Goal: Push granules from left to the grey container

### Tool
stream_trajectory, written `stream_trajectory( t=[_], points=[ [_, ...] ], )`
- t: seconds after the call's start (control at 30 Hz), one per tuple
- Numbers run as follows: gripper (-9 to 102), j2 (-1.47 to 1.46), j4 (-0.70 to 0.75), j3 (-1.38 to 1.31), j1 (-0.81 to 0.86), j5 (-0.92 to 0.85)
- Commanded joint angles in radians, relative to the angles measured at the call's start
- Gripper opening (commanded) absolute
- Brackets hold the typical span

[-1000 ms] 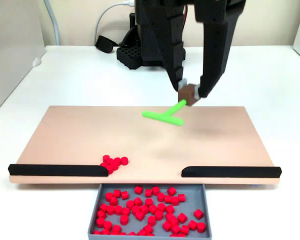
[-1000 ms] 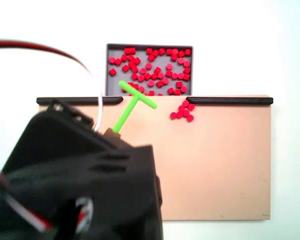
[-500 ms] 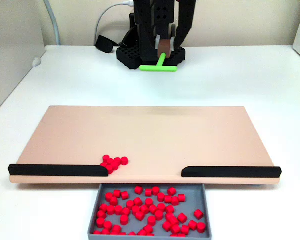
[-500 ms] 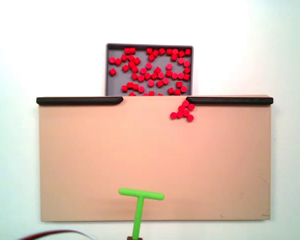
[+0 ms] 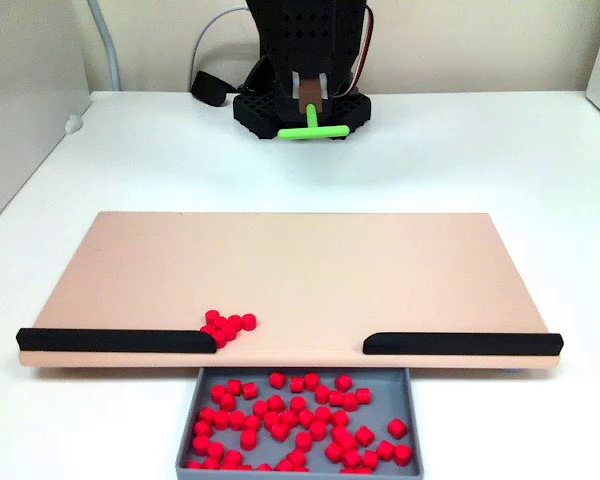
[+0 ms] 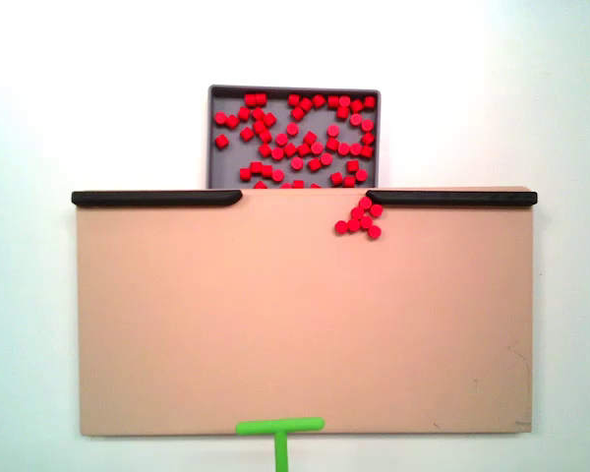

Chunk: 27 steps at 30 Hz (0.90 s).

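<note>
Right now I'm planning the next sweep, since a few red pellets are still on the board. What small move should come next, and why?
Probably bring the green stick forward and down behind the small pellet cluster. That cluster sits against the end of a black strip, beside the gap above the grey tray, while the stick is held back near the arm's base, off the board.

White table (image 5: 500, 150), bearing the beige board (image 5: 310, 270), grey container (image 5: 414, 415) against its near edge, and arm base (image 5: 255, 110).

granules (image 5: 302, 415) in container (image 5: 410, 400), others (image 5: 227, 325) on board (image 5: 310, 270)
</note>
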Motion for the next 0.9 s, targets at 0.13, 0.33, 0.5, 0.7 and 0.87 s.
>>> stream_trajectory(
  t=[0.13,0.33,0.5,0.7,0.87],
  points=[
    [0,0.023,0.003,-0.005,0.031,-0.02],
    [0,-0.009,0.003,-0.005,0.044,-0.029],
    [0,-0.026,0.003,-0.015,0.064,-0.026],
    [0,-0.005,0.003,-0.009,0.051,-0.054],
    [0,0.009,0.003,-0.02,0.049,-0.08]
  ],
)
